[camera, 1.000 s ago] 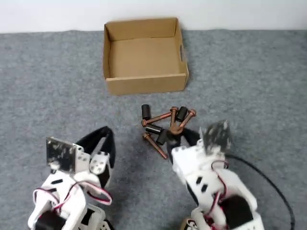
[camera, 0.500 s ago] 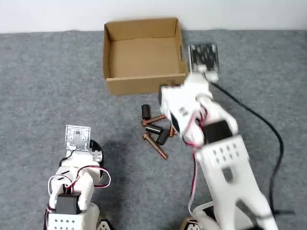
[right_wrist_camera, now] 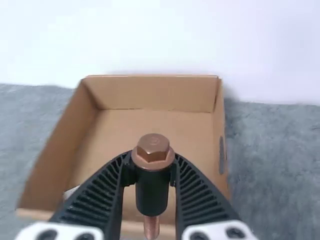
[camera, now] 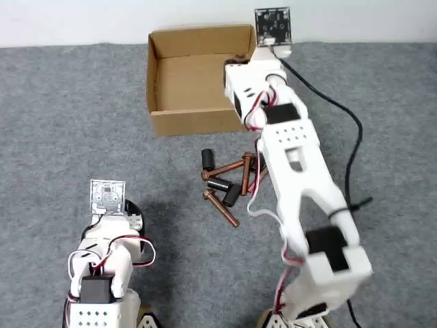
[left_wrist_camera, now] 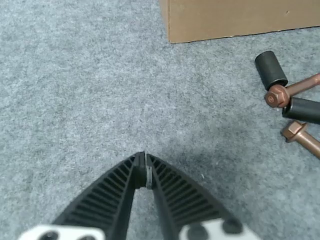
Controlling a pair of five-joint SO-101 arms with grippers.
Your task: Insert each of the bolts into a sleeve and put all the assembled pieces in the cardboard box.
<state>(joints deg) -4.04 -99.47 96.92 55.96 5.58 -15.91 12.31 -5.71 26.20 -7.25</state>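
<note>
"Left wrist view: what is noted of the surface?"
"Grey carpet (left_wrist_camera: 75, 75) is recorded throughout. The left gripper (left_wrist_camera: 144, 159) is closed on nothing; loose bolts (left_wrist_camera: 300, 135) and sleeves (left_wrist_camera: 271, 69) lie beyond it, near the cardboard box (left_wrist_camera: 235, 17)."
"And the right wrist view?"
"A black sleeve (right_wrist_camera: 152, 187) with a bolt (right_wrist_camera: 153, 150) seated in it is clamped by the right gripper (right_wrist_camera: 152, 162), held over the box; a white wall (right_wrist_camera: 150, 30) is seen behind."

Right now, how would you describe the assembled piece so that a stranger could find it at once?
Find the cardboard box at the far side of the grey mat. The right gripper hangs over its top, shut on the assembled piece. Only this one is a copper bolt through a black sleeve; the other bolts and sleeves lie loose on the mat before the box.
</note>
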